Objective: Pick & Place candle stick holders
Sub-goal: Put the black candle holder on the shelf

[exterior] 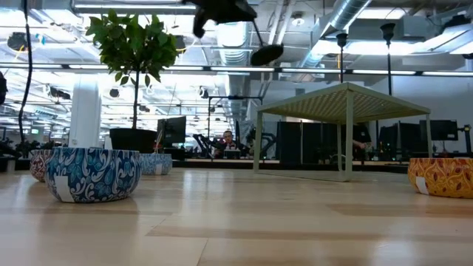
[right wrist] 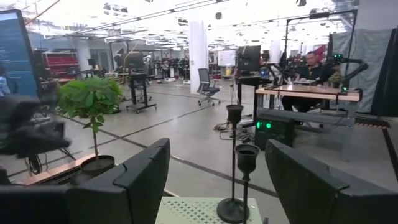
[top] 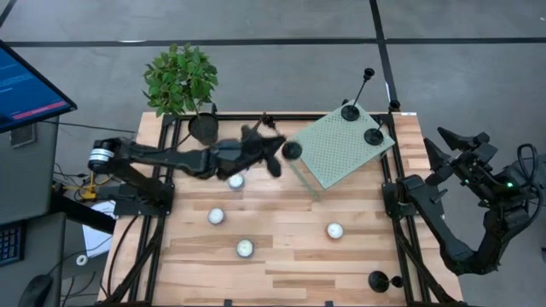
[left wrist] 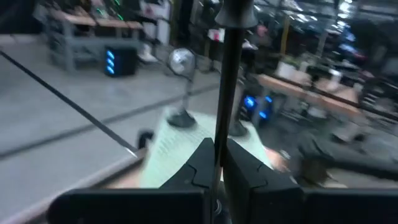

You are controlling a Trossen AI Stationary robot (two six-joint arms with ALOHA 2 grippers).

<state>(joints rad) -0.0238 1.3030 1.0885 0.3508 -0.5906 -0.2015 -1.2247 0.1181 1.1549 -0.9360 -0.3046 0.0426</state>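
The light slatted wooden table [top: 281,256] carries, toward its far right corner, a pale green perforated platform on thin legs [top: 345,145], tilted askew to the table edges, and the coming move turns on how the carried piece stands to it. The left arm reaches across the far side of the table, and the left gripper [top: 271,156] hangs in the air just beside the platform's near-left edge, its jaws pressed onto the thin stem of a matte-black candle stick holder with a round disc base [top: 292,151]. In the left wrist view that stem [left wrist: 230,81] runs up across the dark fingertips [left wrist: 202,165], so its long axis lies crosswise to the gripper's reach; the low view shows the disc well above the table, about level with the platform top or higher. Two more black holders [top: 350,112] [top: 374,136] stand upright on the platform's far side, and another black holder [top: 378,280] stands at the table's near right edge. The right gripper [right wrist: 217,186], jaws spread wide, waits off the right side, nearer the platform's two holders. White round tealights [top: 334,230] dot the boards.
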